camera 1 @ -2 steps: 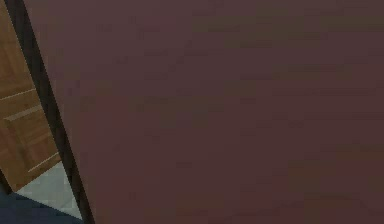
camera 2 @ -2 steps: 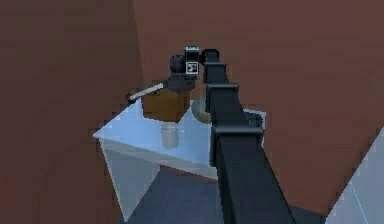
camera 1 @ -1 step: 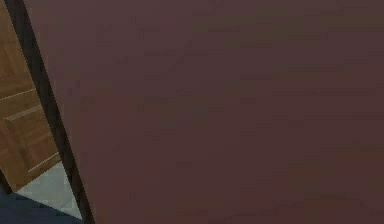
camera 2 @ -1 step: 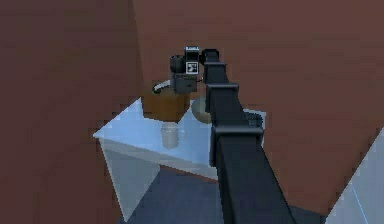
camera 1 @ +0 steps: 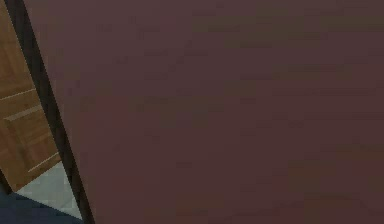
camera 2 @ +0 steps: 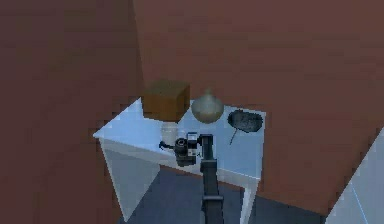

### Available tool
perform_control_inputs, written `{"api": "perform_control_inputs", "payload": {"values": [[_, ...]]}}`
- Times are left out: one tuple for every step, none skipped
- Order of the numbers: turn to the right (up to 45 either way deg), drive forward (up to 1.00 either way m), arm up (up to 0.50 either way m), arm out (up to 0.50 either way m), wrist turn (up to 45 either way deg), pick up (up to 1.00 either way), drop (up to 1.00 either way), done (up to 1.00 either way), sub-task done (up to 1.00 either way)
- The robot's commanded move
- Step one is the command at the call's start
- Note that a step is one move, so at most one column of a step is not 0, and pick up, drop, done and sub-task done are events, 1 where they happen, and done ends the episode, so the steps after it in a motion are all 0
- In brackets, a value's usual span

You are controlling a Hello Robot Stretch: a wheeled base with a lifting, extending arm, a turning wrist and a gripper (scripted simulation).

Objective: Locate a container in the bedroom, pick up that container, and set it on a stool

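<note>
Looking ahead first, the forward view has a dark reddish-brown wall [camera 1: 220, 110] close in front. A panelled brown wooden door [camera 1: 20, 110] stands at the view's left past a dark frame edge, and a sliver of grey-blue floor [camera 1: 50, 195] shows at the bottom left corner.

Turning to the arm side view, a white rectangular table [camera 2: 125, 135] stands against a wall of the same reddish brown. Along its back, from the view's left to right, sit a brown cube-shaped box [camera 2: 167, 98], a beige round-bellied vase [camera 2: 206, 106] and a dark shallow bowl [camera 2: 243, 122]. Nearer the front edge stands a small white cylindrical pot [camera 2: 170, 131], just beside the gripper [camera 2: 183, 147], which sits at the end of the dark square arm [camera 2: 211, 185] rising from the bottom edge. Whether the gripper touches the pot or is merely next to it cannot be told. Since the pot stands on the tabletop right at the fingers, I cannot tell whether the gripper holds anything.

The step in hand looks like the pick-up, with the white pot the likeliest container meant. The next move would call for securing the pot and lifting it straight up, clear of the table, without knocking the box and vase close behind it. Carrying it to a stool comes after that.

As for contents, the box looks closed on top. The bowl's inside is dark with nothing distinguishable. The vase and the pot are too small to judge.
</note>
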Motion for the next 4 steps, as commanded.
{"api": "perform_control_inputs", "payload": {"values": [[0.0,0.00,0.00,0.00,0.0,1.00,0.00,0.00,0.00],[0.0,0.00,0.10,0.00,0.0,0.00,0.00,0.00,0.00],[0.0,0.00,0.18,0.00,0.0,0.00,0.00,0.00,0.00],[0.0,0.00,0.00,0.00,-45.0,0.00,0.00,0.00,0.00]]}}
